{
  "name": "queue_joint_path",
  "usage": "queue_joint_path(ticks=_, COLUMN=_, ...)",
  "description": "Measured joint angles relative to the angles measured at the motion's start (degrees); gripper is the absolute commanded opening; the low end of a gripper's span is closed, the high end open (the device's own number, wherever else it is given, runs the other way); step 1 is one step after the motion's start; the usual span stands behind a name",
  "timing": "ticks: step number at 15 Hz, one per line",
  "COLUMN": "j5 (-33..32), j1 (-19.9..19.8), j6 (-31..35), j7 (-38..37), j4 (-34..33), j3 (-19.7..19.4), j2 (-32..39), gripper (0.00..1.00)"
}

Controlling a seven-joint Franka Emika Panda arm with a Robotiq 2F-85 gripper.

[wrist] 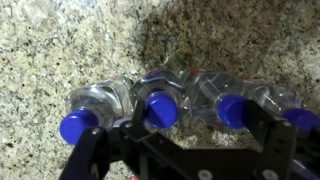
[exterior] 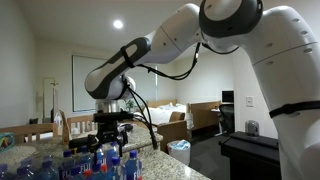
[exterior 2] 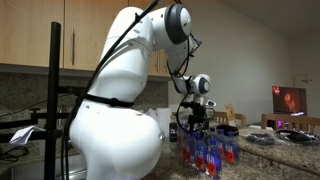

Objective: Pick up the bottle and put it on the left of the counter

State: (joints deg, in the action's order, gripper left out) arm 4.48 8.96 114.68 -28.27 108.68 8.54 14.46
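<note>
- Bottle (wrist: 160, 100) stands upright on the speckled counter (wrist: 60, 45). Its long axis is vertical and the blue cap points straight up at the wrist camera.
- It sits in a tight row of neighbouring bottles (wrist: 232, 108), with one touching on each side.
- Gripper (wrist: 176, 132) is directly above the bottle with jaws spread wide. Fingers (wrist: 88, 150) flank two neighbouring caps, holding nothing.
- In both exterior views the gripper (exterior: 110, 136) (exterior 2: 197, 122) hangs just over the cluster of bottles, fingers pointing down.
</note>
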Motion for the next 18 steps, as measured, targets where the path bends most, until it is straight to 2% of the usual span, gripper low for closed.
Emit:
queue_joint_path(ticks=8, j5=0.0, j1=0.3, j6=0.2, j7=-2.6, j4=0.0, j3=-2.0, j2=-1.3, gripper=1.0)
queue_joint_path(ticks=15, j5=0.0, j1=0.3, j6=-0.7, j7=-2.6, j4=0.1, j3=-3.0, j2=0.8, gripper=1.0)
queue_joint_path(ticks=17, j5=0.0, j1=0.3, j6=-1.0, j7=-2.6, j4=0.1, j3=-3.2, j2=1.4, gripper=0.73)
queue_joint_path(ticks=18, j5=0.0, j1=0.3, j6=-1.1, j7=-2.6, j4=0.2, j3=-3.3, j2=1.5, gripper=0.65)
